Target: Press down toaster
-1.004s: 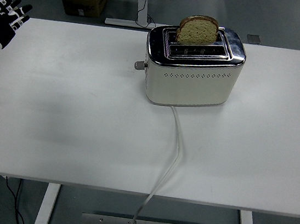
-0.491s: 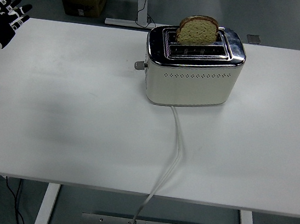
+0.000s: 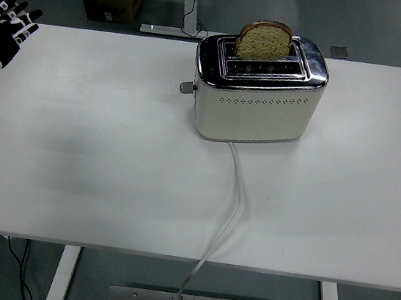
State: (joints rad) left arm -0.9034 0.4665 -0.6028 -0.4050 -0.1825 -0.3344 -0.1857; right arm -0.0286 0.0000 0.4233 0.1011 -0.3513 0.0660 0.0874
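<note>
Far left, hand (image 3: pixel 6 24) raised, fingers spread

No readable text, label, brand, number or sign is showing anywhere. The toaster (image 3: pixel 258 91) is carrying a tiny dark marking on its chrome top beside the slots, but it is appearing too small and blurred to make out.

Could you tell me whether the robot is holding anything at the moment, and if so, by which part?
Nothing is held. The left hand is at the table's far left edge with fingers spread, well away from the toaster.
</note>
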